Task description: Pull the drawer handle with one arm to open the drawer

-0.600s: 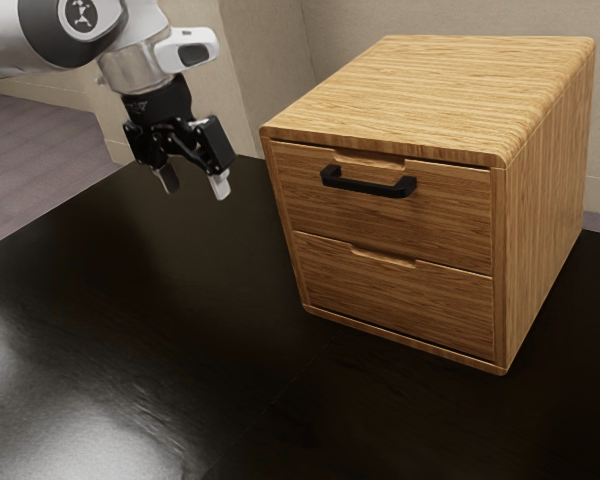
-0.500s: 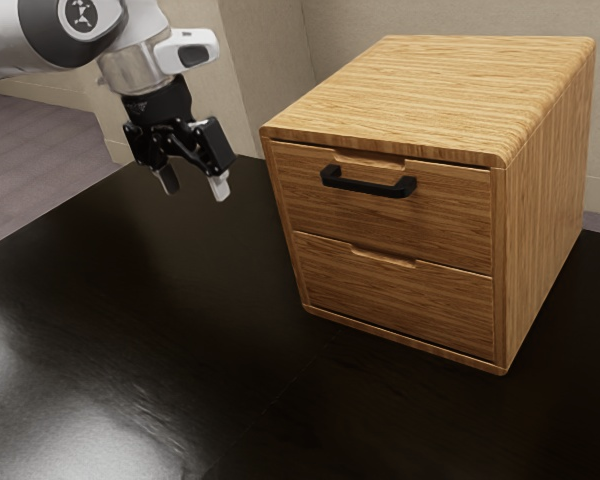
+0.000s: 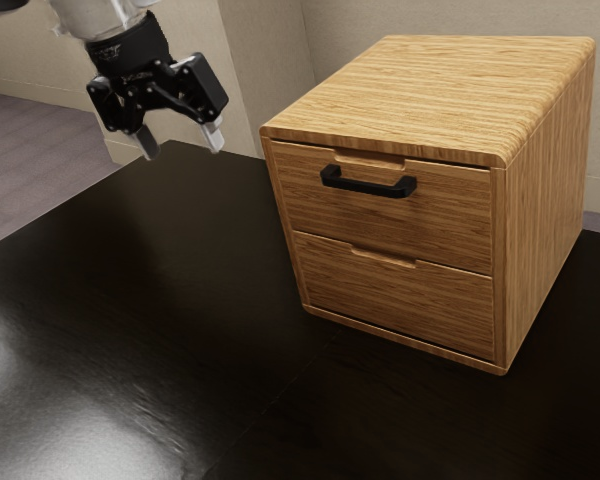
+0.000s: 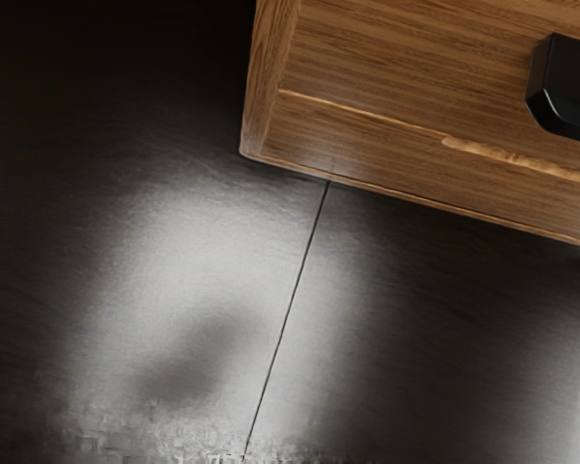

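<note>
Handle (image 3: 368,182): black bar, horizontal, on the top drawer (image 3: 420,215), just under its notch and toward 11 to 12 o'clock of the front's centre. It stands proud of the wood on two short legs, which leaves a gap behind for a finger. In the wrist view one end of the handle (image 4: 565,85) shows against the drawer front.

Drawer: shut, front flush with the cabinet (image 3: 450,90) frame. Lower drawer (image 3: 400,290) is also flush and has a notch only, no bar.

Cabinet sits on the dark table (image 3: 130,330), front corner near a seam (image 4: 290,309) in the tabletop.

Gripper (image 3: 181,143): at about 10 o'clock from the handle, well apart, roughly level with the cabinet's top edge. Fingers are spread wide with nothing between them; tips aim down and slightly toward the cabinet. The wide spread suits a bar that must pass between them.

Judgement: approach stage, pull not begun. The next move calls for travel toward 4 o'clock and a wrist turn so the fingers face the front, one above and one below the bar.

Risk: the tips may strike the wood before closing, or pinch only a bar end, which would make the pull skew.
</note>
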Robot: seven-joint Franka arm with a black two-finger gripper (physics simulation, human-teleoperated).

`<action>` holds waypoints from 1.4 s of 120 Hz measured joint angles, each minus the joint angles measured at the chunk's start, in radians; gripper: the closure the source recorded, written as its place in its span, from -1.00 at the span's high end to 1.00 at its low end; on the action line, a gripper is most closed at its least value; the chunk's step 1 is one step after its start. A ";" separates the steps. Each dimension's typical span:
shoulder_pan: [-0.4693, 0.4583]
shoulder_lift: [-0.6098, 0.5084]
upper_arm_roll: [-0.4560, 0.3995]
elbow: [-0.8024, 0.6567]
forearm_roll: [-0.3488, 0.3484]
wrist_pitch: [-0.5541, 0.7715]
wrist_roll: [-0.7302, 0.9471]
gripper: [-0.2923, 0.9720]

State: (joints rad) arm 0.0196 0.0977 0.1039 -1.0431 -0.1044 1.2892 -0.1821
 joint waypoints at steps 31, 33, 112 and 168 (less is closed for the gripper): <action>-0.052 0.015 -0.004 0.000 0.000 -0.018 -0.446 0.54; -0.052 0.017 -0.004 0.000 0.000 -0.018 -0.466 0.54; -0.164 0.097 -0.004 -0.153 0.008 0.380 -0.967 0.50; -0.210 0.090 -0.004 -0.203 0.002 0.511 -1.119 0.17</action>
State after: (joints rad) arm -0.1907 0.1878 0.1003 -1.2459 -0.1023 1.8000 -1.3012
